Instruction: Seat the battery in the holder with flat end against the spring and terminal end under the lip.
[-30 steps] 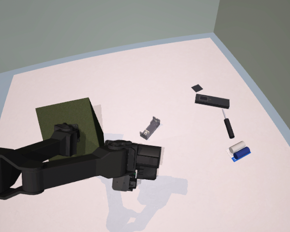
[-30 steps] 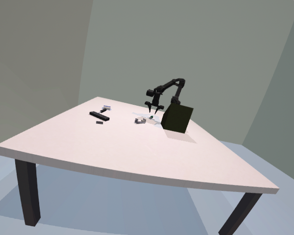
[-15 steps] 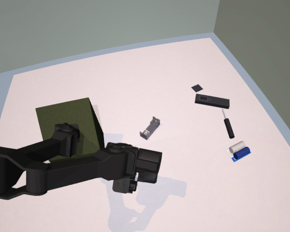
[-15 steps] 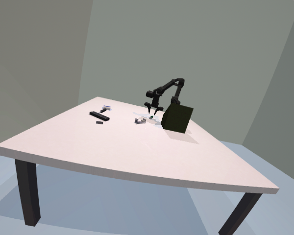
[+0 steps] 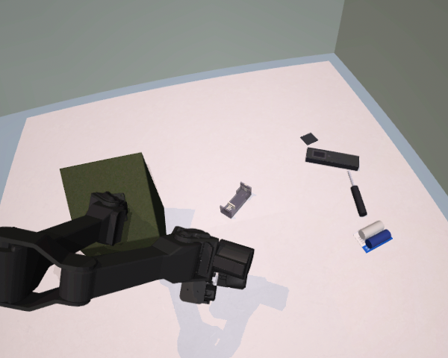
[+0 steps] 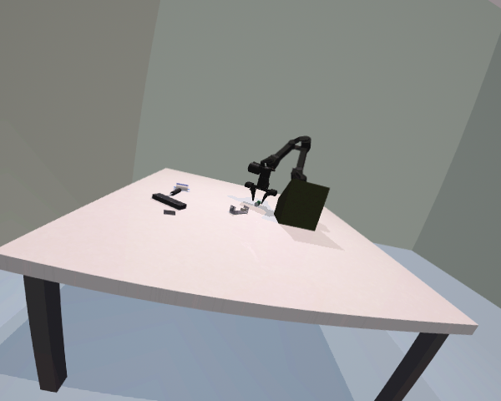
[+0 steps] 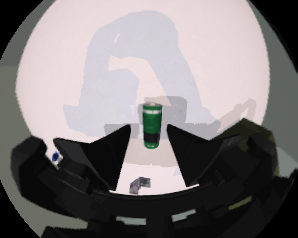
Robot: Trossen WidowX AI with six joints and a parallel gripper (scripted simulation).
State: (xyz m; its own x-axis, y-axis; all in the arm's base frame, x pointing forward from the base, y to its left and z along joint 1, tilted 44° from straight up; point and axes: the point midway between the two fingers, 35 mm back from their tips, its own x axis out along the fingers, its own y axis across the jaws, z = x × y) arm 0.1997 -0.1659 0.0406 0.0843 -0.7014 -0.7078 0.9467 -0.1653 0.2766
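Grey-green walls, pale blue floor, and a pale pink table w/ dark legs. Arm is mounted on a dark olive block near one side of the table.

The gripper points down over the tabletop, jaws parted about halfway, nothing held between them. In the wrist view the two dark fingers frame a gap, and the battery, green body w/ a light cap at the far end, lies on the table just beyond the tips, lined up w/ that gap, not touching either finger. Exterior view shows the same: gripper low over the table, battery a small green spot on the surface between and just below the tips. From the top view the battery is hidden under the wrist.

The holder is a small grey open tray, well apart from the gripper toward the table's middle, nothing in it; a spring-like bit shows at its nearer end. Holder sits just beside the gripper's shadow in the exterior view.

Far side of the table: black remote, small black square just beyond it, screwdriver w/ black handle, and a white roll and blue roll touching each other on a blue card.
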